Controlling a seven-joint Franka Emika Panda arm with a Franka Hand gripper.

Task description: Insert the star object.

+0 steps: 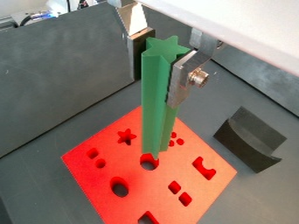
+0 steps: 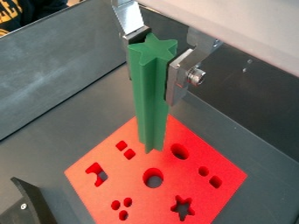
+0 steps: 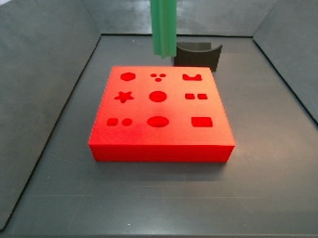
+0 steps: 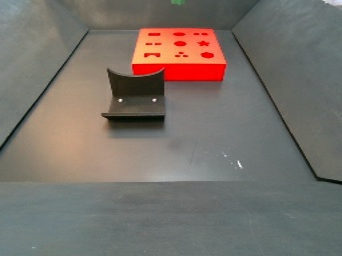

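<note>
The star object (image 1: pixel 158 96) is a long green rod with a star-shaped end, held upright. My gripper (image 1: pixel 160 66) is shut on its upper part, with one silver finger on each side; both wrist views show this (image 2: pixel 155 61). The rod hangs above the red block (image 1: pixel 117 175), its lower end clear of the surface and over the middle holes in a wrist view. The star hole (image 1: pixel 125 136) lies to one side of the rod's end. In a side view the rod (image 3: pixel 163 26) hangs over the block's far edge (image 3: pixel 162 135); the gripper is out of frame there.
A dark curved block (image 3: pixel 199 51) stands just behind the red block and shows near the middle of the floor in a side view (image 4: pixel 134 95). Grey walls enclose the dark floor (image 4: pixel 187 150). The red block (image 4: pixel 201 62) sits at the far end.
</note>
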